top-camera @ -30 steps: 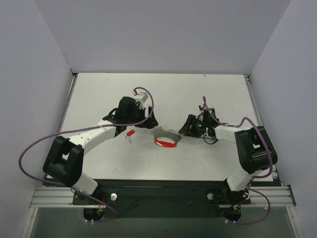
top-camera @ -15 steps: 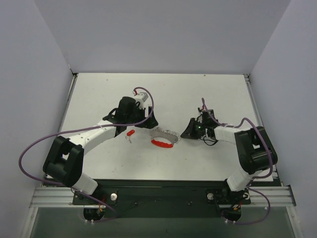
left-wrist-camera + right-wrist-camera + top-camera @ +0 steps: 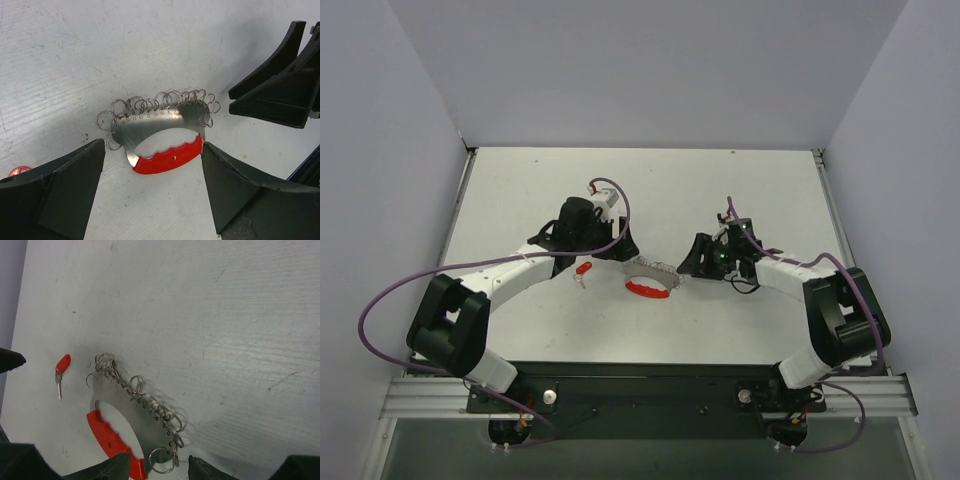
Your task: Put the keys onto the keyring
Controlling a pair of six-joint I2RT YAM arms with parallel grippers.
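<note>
Keyring [image 3: 160, 119]: silver crescent, red grip, ring-lined edge | key [image 3: 62, 365]: red-headed

Keyring [image 3: 160, 122] (lying flat), left claw [image 3: 151, 150] spread wide

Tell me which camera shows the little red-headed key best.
The right wrist view: the key lies whole, red head and silver shaft both clear, apart from the keyring. The top view shows it only as a tiny red speck; the left wrist view catches just a red sliver at its left edge.
</note>
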